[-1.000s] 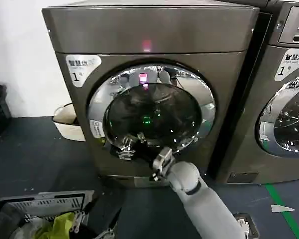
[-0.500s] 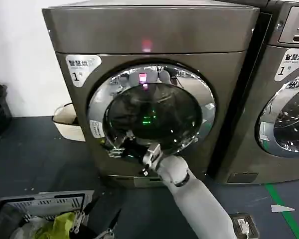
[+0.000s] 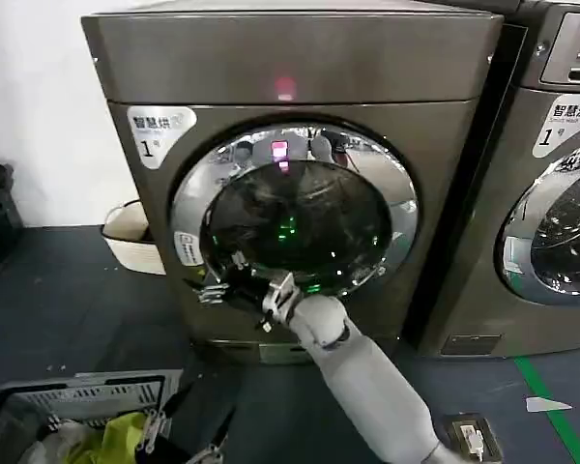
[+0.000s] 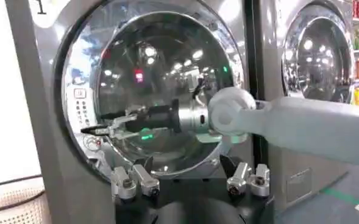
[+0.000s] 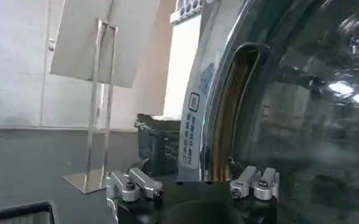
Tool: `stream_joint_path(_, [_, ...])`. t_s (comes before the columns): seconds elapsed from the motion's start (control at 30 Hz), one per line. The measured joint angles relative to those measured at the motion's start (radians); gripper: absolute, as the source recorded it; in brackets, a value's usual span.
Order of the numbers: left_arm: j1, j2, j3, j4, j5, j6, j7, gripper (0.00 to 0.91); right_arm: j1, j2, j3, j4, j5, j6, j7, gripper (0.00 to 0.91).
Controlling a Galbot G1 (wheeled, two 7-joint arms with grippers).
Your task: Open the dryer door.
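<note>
Moved further left along dryer door [image 3: 295,217] at frame centre: right gripper [image 3: 216,280], fingers spread wide at the left rim handle. Still shut (pull remains). Left gripper [image 4: 191,182] low, idle.

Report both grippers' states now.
Left gripper: open, holding nothing.
Right gripper: open, at the dryer door left edge.

My right end effector [image 3: 216,287] reaches across the lower left of the dryer door [image 3: 300,208], so its arm [image 3: 367,377] bars the floor right in front. A laundry basket [image 3: 72,411] crowds the near left corner. A second machine [image 3: 551,174] stands close on the right. The dark floor [image 3: 68,300] left of the dryer is open.
</note>
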Motion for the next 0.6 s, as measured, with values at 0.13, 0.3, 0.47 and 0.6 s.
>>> stream_joint_path(0.13, [-0.002, 0.001, -0.001, -0.002, -0.001, 0.001, -0.001, 0.907, 0.008, 0.003, -0.004, -0.005, 0.014, 0.001, -0.015, 0.907])
stream_joint_path(0.3, [-0.002, -0.001, -0.002, -0.002, -0.002, 0.002, -0.002, 0.907, 0.009, -0.007, -0.003, 0.008, 0.045, -0.011, -0.061, 0.907])
stream_joint_path(0.47, [-0.009, -0.002, -0.012, -0.002, -0.005, 0.015, 0.003, 0.907, 0.007, -0.022, 0.01, 0.04, 0.109, -0.056, -0.116, 0.907])
stream_joint_path(0.6, [-0.018, -0.001, -0.035, -0.004, -0.024, 0.043, 0.011, 0.907, 0.005, -0.033, 0.023, 0.067, 0.15, -0.081, -0.142, 0.907])
